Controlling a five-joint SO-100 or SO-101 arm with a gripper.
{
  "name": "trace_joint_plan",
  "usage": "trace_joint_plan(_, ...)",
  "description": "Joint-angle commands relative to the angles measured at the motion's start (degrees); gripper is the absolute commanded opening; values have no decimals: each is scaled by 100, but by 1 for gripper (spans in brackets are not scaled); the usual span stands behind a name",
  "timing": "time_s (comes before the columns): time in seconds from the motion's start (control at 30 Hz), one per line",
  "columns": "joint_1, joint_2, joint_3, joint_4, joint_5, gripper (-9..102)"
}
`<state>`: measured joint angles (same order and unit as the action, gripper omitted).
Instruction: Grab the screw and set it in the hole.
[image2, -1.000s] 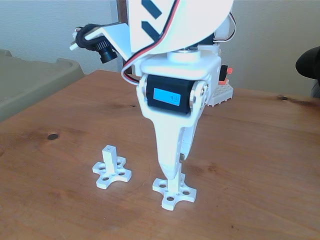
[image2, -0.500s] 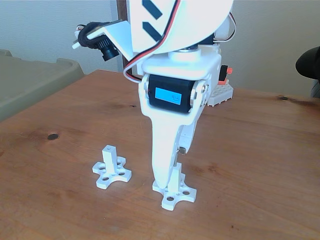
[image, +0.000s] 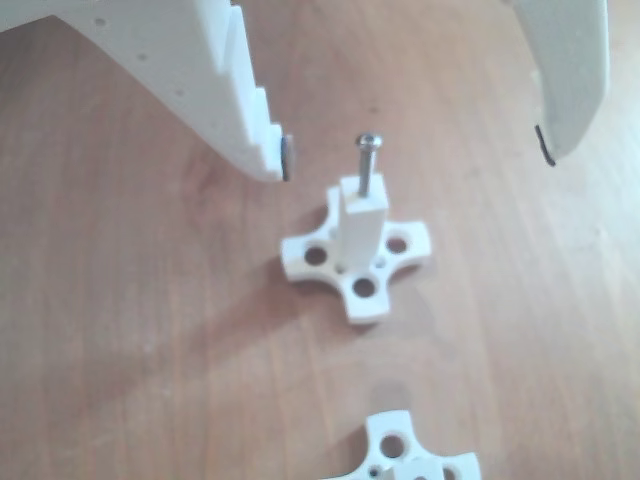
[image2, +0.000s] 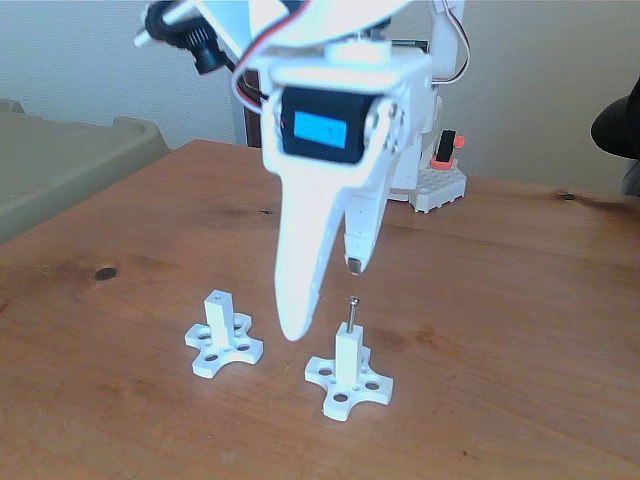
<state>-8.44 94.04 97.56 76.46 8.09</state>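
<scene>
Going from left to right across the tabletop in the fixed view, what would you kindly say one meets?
Dark knot in the wood → empty white post → tip of the end effector's larger finger → post holding the screw → white brick with the orange part.

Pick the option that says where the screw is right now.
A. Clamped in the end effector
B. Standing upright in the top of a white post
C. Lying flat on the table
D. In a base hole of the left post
B: the screw stands upright in the top of the white post, with the open end effector apart from it.
</scene>
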Motion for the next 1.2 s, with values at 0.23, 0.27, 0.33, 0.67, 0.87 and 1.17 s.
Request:
trace_joint_plan(0.23,510,1898,536,105,-448,34)
trace_joint_plan(0.27,545,2048,659,88,-466,33)
trace_joint_plan(0.33,606,2355,932,35,-510,31)
trace_joint_plan(0.67,703,3885,2531,-369,-650,10)
trace_joint_plan(0.87,703,4887,3647,-580,-782,-4)
trace_joint_plan(1.17,879,8411,6565,-861,-659,-4)
